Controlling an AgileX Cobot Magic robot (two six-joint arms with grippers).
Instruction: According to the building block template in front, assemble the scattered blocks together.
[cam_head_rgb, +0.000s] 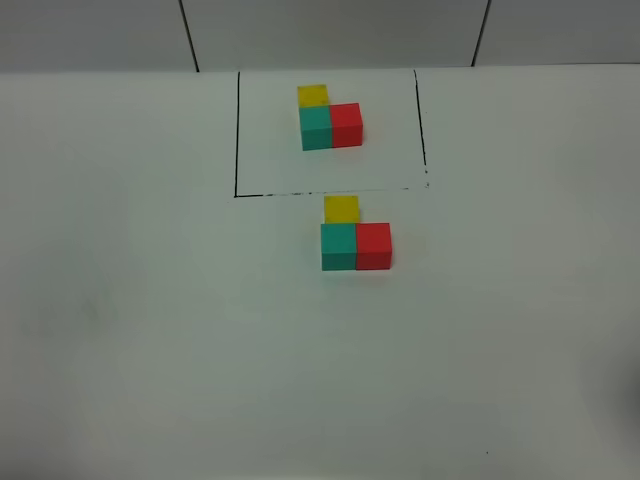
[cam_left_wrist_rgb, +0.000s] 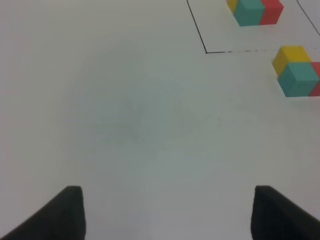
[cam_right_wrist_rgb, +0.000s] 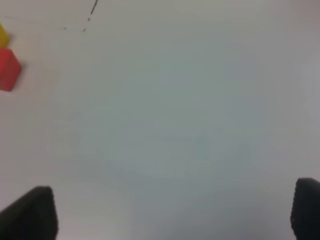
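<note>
The building block template (cam_head_rgb: 330, 120) stands inside a thin black drawn rectangle at the back of the table: yellow behind teal-green, red to its right. Just in front of that frame, three unframed cubes sit joined in the same L: yellow (cam_head_rgb: 341, 209), teal-green (cam_head_rgb: 338, 246), red (cam_head_rgb: 373, 245). The left wrist view shows both clusters, the template (cam_left_wrist_rgb: 252, 11) and the unframed teal-green cube (cam_left_wrist_rgb: 299, 78). The right wrist view catches the red cube (cam_right_wrist_rgb: 8, 69) at its edge. My left gripper (cam_left_wrist_rgb: 167, 212) and right gripper (cam_right_wrist_rgb: 175, 212) are open over bare table, holding nothing. Neither arm shows in the exterior high view.
The white table (cam_head_rgb: 150, 330) runs wide on both sides and in front of the cubes. A tiled wall (cam_head_rgb: 330, 30) rises behind the table's back edge.
</note>
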